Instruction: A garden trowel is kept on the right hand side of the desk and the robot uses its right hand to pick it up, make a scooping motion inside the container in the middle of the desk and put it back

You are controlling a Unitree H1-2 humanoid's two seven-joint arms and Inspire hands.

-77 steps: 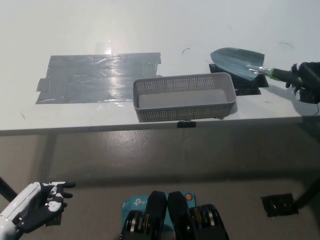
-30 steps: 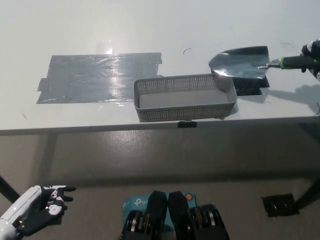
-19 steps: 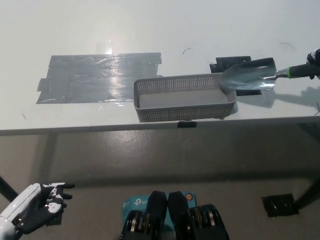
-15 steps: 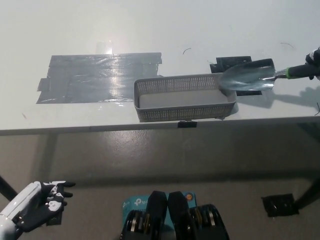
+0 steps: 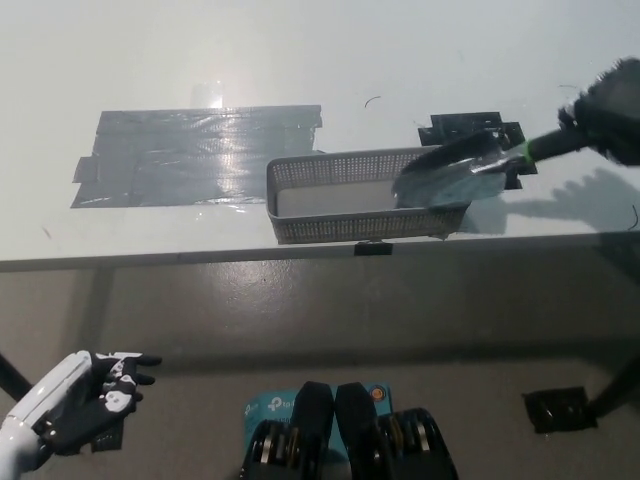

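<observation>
This is looking like a robotics test lab: a plain white desk [image 5: 300, 50] is carrying a broad grey tape patch [image 5: 200, 155] and black tape markers [image 5: 470, 130], standing over bare grey floor [image 5: 350, 320].

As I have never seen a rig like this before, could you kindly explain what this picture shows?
This is one view, from a camera on a humanoid robot's head, looking steeply down at a white desk. Its black right hand shows at the upper right and holds a grey metal garden trowel by the black and green handle; the blade is over the right end of a grey perforated plastic basket in the middle of the desk. Whether it touches the basket's floor I cannot tell. The white left hand rests at the lower left, below the desk edge, open and empty. A patch of grey tape and some black tape marks are also stuck on the desk.
</observation>
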